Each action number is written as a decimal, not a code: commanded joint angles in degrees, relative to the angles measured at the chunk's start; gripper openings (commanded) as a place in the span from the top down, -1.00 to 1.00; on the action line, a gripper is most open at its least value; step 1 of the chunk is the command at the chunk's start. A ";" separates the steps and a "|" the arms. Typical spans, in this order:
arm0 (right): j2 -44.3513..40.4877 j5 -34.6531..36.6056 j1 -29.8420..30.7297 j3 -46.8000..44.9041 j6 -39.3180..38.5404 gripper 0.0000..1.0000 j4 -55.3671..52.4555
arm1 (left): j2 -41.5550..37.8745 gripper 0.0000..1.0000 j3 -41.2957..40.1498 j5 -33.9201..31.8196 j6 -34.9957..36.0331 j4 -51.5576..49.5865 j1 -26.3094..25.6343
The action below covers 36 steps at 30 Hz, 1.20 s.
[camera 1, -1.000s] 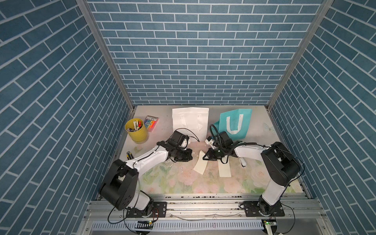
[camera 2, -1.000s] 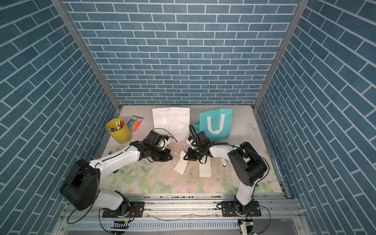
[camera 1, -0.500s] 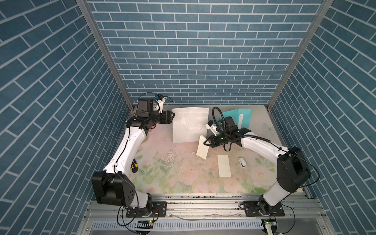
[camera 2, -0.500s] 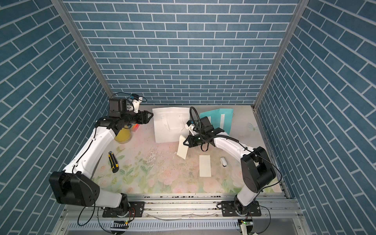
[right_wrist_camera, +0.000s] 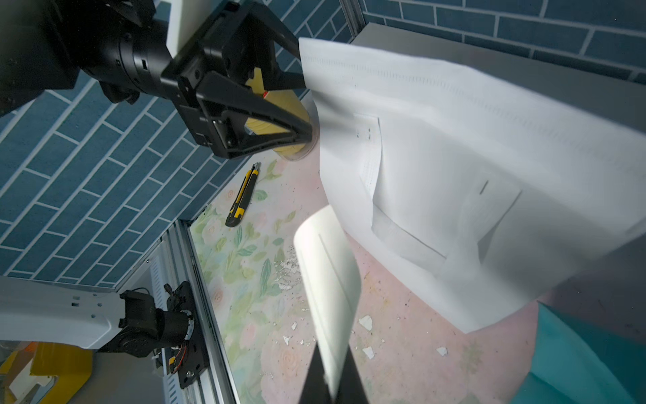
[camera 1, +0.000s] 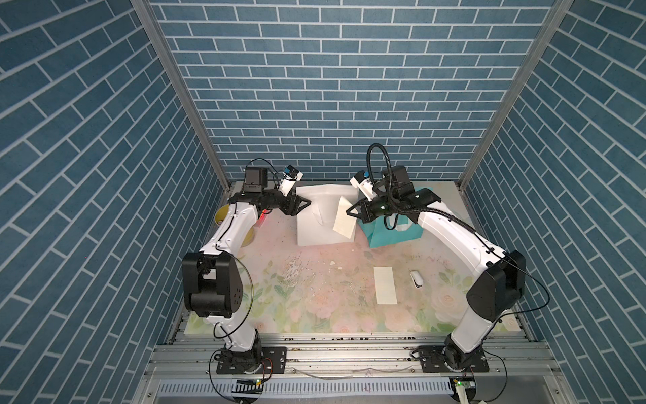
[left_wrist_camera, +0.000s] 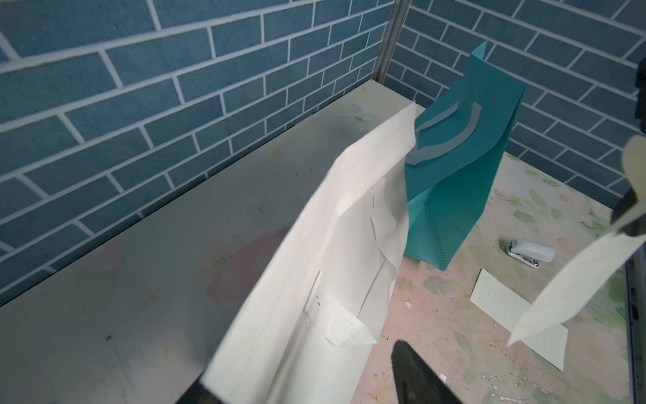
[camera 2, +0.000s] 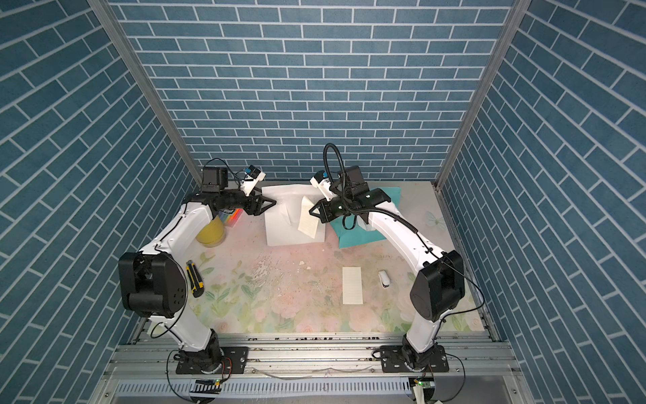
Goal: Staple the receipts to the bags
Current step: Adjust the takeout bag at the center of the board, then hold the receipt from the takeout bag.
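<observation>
Yellow cup (camera 2: 209,235) stands on floral mat (camera 2: 262,307); yellow-black utility knife (camera 2: 194,278) lies flat nearby.

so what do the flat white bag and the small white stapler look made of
The flat white bag looks like thin matte paper: sharp creases, bowed panel. The small white stapler is probably smooth white plastic over shiny metal at its base.
</observation>
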 commanded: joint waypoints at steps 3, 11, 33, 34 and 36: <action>7.23 0.36 0.51 9.84 -5.99 0.96 -4.95 | 0.33 -0.13 1.94 7.54 5.37 -3.73 0.36; 15.44 1.41 3.01 20.79 -6.51 0.96 -3.11 | -0.24 -0.02 1.20 13.40 8.59 -8.79 0.36; 23.05 -2.87 6.06 28.95 -3.91 0.88 0.56 | 1.80 0.55 3.31 14.94 10.02 -12.69 0.63; 23.06 -3.23 6.08 28.92 -3.96 0.87 0.63 | 2.05 0.66 3.41 15.23 10.09 -12.66 0.63; 22.99 -3.67 6.06 28.69 -3.78 0.86 0.66 | 2.49 0.83 3.74 15.64 10.10 -12.99 0.61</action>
